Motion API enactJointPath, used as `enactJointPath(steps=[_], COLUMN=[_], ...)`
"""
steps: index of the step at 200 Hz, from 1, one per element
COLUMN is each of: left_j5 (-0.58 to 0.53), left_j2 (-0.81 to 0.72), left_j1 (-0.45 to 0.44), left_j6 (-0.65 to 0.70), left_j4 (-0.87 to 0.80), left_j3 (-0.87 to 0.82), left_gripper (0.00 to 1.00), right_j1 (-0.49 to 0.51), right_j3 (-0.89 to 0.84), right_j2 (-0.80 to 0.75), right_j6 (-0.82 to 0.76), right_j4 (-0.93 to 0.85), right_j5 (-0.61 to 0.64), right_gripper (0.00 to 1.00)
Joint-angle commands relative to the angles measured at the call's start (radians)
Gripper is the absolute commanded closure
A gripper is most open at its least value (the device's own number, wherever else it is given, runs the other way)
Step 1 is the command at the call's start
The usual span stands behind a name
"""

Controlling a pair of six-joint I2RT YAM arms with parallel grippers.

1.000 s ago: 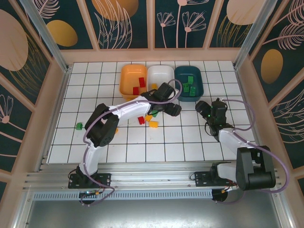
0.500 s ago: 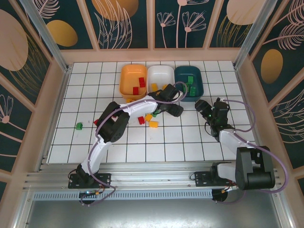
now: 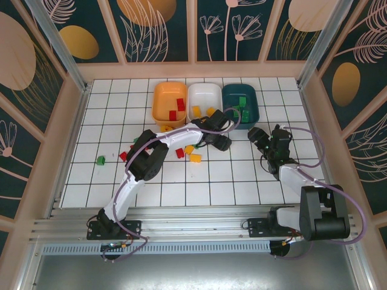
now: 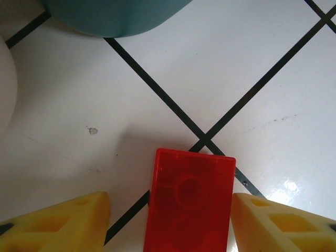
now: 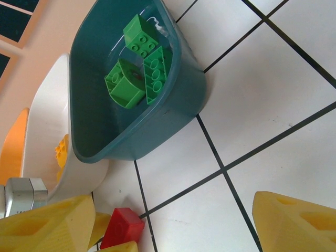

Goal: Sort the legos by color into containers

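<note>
- The legos are showing as small glossy plastic bricks in red, yellow and green. The red brick (image 4: 189,207) at the left claw (image 4: 170,212) is presenting a smooth rectangular face with a round ring moulded in it.
- That red brick is lying on the tiled floor (image 4: 252,79) just in front of the white bin (image 4: 4,84), toward the near corner of the teal bin (image 4: 115,13) beside it.
- The left claw is straddling the brick with its yellow fingers (image 4: 58,226) apart. A gap is showing on one side, and the other finger is sitting just beside the brick.
- The right claw (image 5: 173,220) is hanging wide and holding nothing, in front of the teal bin.
- The right wrist view is showing detail the overhead view blurs: green bricks (image 5: 139,63) studs-up inside the teal bin, and a yellow brick (image 5: 62,149) in the white bin.
- The overhead view is adding the orange bin (image 3: 162,96) just beside the white bin's other side, with red bricks (image 3: 180,104) in it. Loose bricks (image 3: 195,158) are lying scattered in front of the white bin, and one green brick (image 3: 100,160) is lying well apart from it.
</note>
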Motion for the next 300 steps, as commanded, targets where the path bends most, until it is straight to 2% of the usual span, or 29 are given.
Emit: enactJointPath(steps=[1,26,44,77,98,119,145,160,178,207,275,300], left_j5=[-0.021,-0.017,-0.008,0.013,-0.030,-0.039,0.020,0.053,0.037,0.054,0.043,0.039], left_j2=[0.006,-0.008,-0.027,-0.116,-0.199,-0.236,-0.250,-0.235,-0.180,-0.083,0.081,0.104], left_j1=[-0.004,-0.004,-0.004,-0.005,0.004,0.068,0.224,0.317,0.396,0.473,0.488,0.489], left_j6=[0.019,0.014,0.005,-0.022,-0.035,-0.067,-0.143,-0.189,-0.222,-0.259,-0.256,-0.264], left_j4=[-0.020,-0.002,0.002,0.015,0.030,-0.008,-0.021,-0.025,-0.054,-0.065,-0.139,-0.148], left_j3=[0.001,-0.017,-0.020,-0.043,-0.061,-0.024,-0.003,0.011,0.051,0.102,0.280,0.295], left_gripper=[0.44,0.57,0.62,0.66,0.68,0.70,0.73,0.73,0.72,0.72,0.65,0.53], right_j1=[-0.006,-0.007,-0.006,-0.002,0.013,0.054,0.104,0.117,0.125,0.161,0.298,0.328], right_j3=[0.008,0.006,0.008,0.006,0.009,0.023,0.050,0.057,0.060,0.084,0.151,0.174], right_j2=[0.006,0.006,0.004,0.004,0.011,0.035,0.061,0.064,0.062,0.078,0.139,0.164], right_j6=[0.004,0.004,0.004,-0.004,-0.017,-0.033,-0.054,-0.062,-0.069,-0.108,-0.204,-0.235], right_j4=[0.023,0.023,0.024,0.034,0.054,0.065,0.053,0.046,0.045,0.036,0.006,-0.006], right_j5=[-0.002,-0.004,-0.006,-0.019,-0.046,-0.057,-0.040,-0.035,-0.033,-0.039,0.023,0.021], right_gripper=[0.21,0.21,0.21,0.22,0.22,0.22,0.22,0.22,0.23,0.23,0.23,0.23])
